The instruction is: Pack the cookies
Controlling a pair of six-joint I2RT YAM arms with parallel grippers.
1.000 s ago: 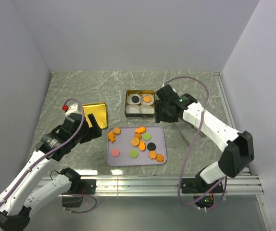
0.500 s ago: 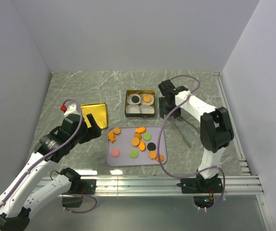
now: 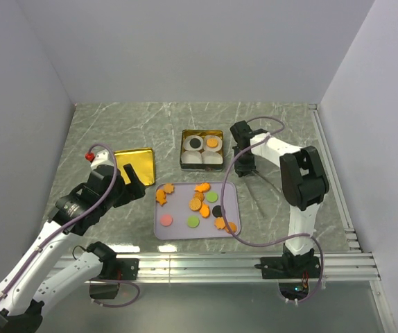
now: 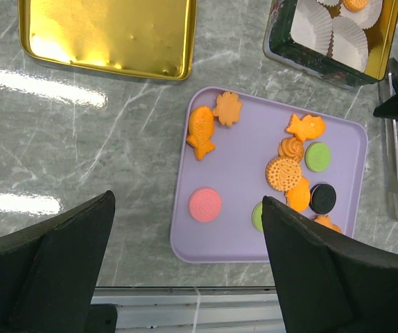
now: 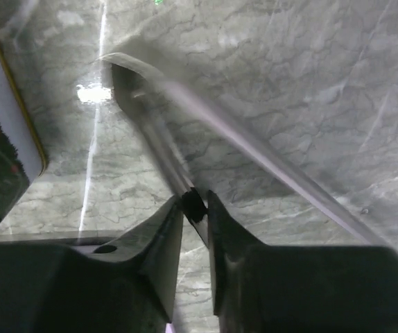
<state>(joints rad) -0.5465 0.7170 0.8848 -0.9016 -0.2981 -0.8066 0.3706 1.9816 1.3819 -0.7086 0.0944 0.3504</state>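
Fourteen cookies [image 3: 195, 205] in all: nine orange cookies [image 4: 281, 173], two green cookies [image 4: 317, 156], two black cookies [image 4: 322, 198] and one pink cookie [image 4: 205, 205]. Four white paper cups [image 4: 348, 35]. One purple tray [image 4: 240, 173], one dark tin [image 4: 310, 61], one gold lid [image 4: 109, 31] and one pair of metal tongs [image 4: 393, 139]. Two robot arms [image 3: 67, 222].

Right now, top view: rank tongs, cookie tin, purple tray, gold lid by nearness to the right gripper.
1. Tongs, between the fingers of the right gripper.
2. Cookie tin, just left; purple tray, just below in frame: too close to call.
3. Gold lid, far left.
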